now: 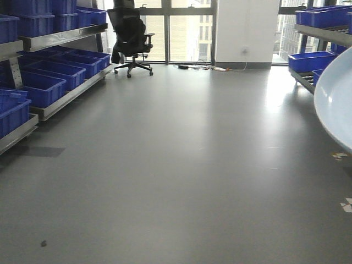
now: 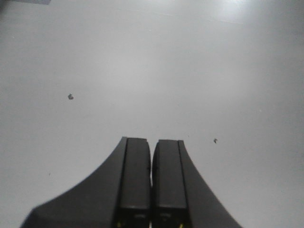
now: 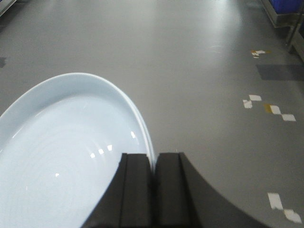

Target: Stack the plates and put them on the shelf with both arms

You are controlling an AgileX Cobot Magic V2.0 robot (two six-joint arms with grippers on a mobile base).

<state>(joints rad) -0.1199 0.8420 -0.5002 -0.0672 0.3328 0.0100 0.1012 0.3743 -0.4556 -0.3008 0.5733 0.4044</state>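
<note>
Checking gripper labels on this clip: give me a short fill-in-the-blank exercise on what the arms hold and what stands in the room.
1. The right gripper is shut on the ____ of the plate.
2. The left gripper is shut and holds ____.
3. The bins on the shelves are ____ in colour.
4. The office chair by the window is ____.

Missing words: rim; nothing; blue; black.

Plate: pale, tilted, cut by rt edge | blue bins on lt shelving | office chair by windows | grey floor ctr
</note>
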